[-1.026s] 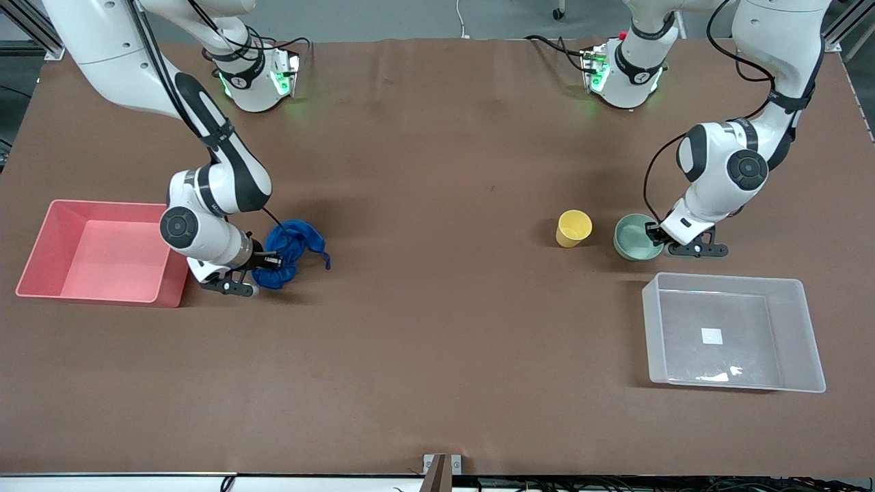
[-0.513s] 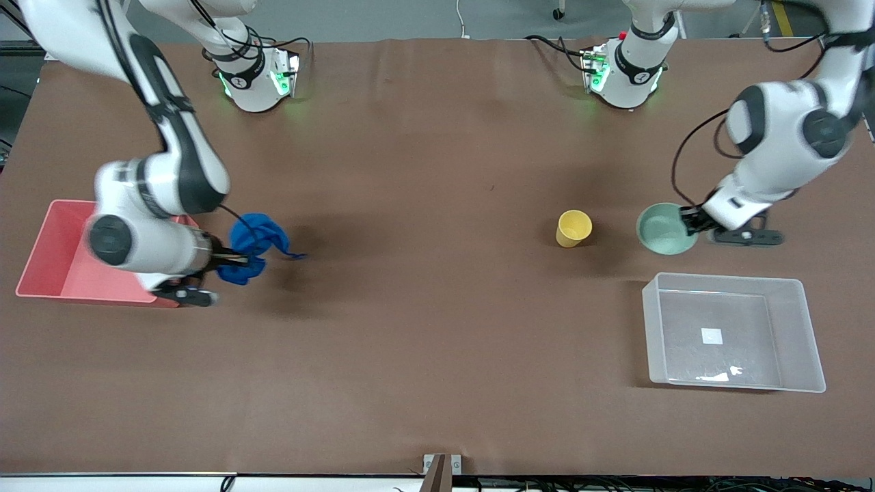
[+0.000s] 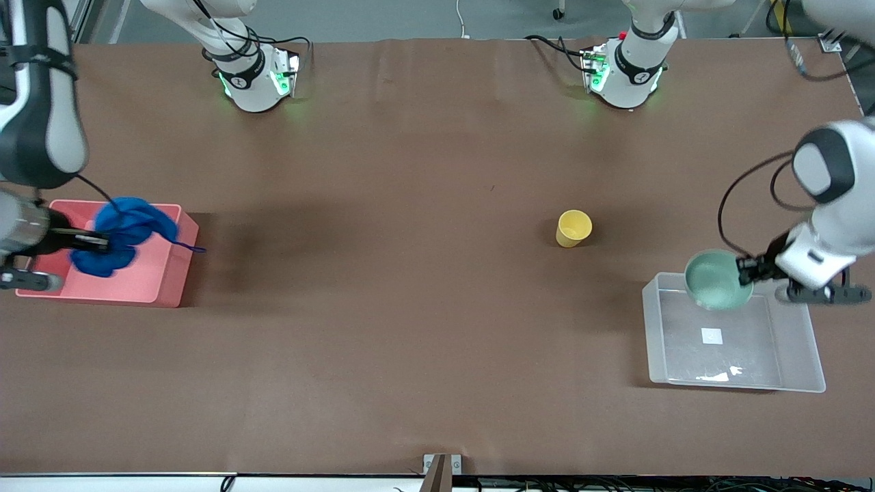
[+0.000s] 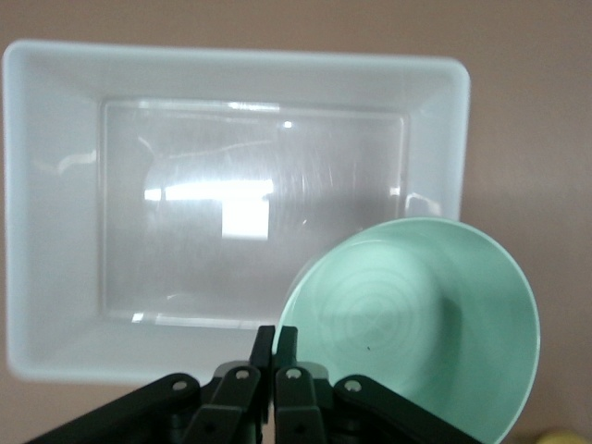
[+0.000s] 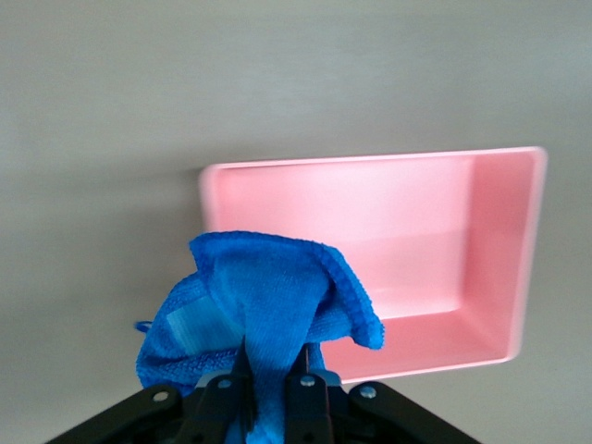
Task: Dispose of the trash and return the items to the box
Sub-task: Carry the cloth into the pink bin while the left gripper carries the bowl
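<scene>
My right gripper [image 3: 96, 240] is shut on the royal-blue rag [image 3: 123, 232] and holds it in the air over the pink bin [image 3: 167, 287]; the right wrist view shows the rag [image 5: 264, 310] hanging from the jaws above the bin [image 5: 444, 231]. My left gripper [image 3: 742, 268] is shut on the rim of the mint-green bowl [image 3: 714, 280] and holds it over the clear tub [image 3: 796, 379], at the tub's edge toward the robots. The left wrist view shows the bowl [image 4: 416, 324] tilted above the tub [image 4: 55, 203]. The yellow cup [image 3: 573, 227] stands on the table.
The brown table mat [image 3: 410, 307] spans the table. The tub has a white label [image 3: 711, 335] on its bottom. The pink bin sits at the right arm's end, the tub at the left arm's end.
My right gripper lifted the rag and carried it over the pink bin. My left gripper lifted the bowl off the table and carried it over the clear tub.
</scene>
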### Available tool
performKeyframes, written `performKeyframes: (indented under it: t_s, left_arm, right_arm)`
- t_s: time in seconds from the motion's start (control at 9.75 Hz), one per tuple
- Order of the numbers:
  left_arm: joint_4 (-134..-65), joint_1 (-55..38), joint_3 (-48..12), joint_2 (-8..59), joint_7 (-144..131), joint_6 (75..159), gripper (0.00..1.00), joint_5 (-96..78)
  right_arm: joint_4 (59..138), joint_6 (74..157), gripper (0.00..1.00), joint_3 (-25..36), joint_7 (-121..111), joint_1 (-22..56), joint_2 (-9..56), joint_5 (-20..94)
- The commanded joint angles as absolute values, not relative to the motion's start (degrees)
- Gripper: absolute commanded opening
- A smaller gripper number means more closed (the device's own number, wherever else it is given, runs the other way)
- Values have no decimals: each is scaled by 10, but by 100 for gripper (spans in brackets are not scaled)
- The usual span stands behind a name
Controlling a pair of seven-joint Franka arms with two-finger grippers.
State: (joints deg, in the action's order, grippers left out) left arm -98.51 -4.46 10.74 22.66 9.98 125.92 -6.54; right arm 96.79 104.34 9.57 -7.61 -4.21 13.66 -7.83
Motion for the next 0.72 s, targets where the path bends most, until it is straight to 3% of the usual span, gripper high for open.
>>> performKeyframes:
  t_s: [0.0, 0.31, 0.62]
  left_arm:
    - [-891, -34, 124, 311, 147, 1218, 0, -102]
    - [-815, -37, 147, 405, 174, 1221, 1, -132]
    - [-816, -36, 154, 446, 192, 1264, 2, -176]
  right_arm:
    - [985, 1102, 1, 145, -171, -43, 157, -92]
    - [1094, 1215, 1, 149, -169, -49, 161, -86]
    - [1143, 1280, 5, 149, -167, -44, 205, -21]
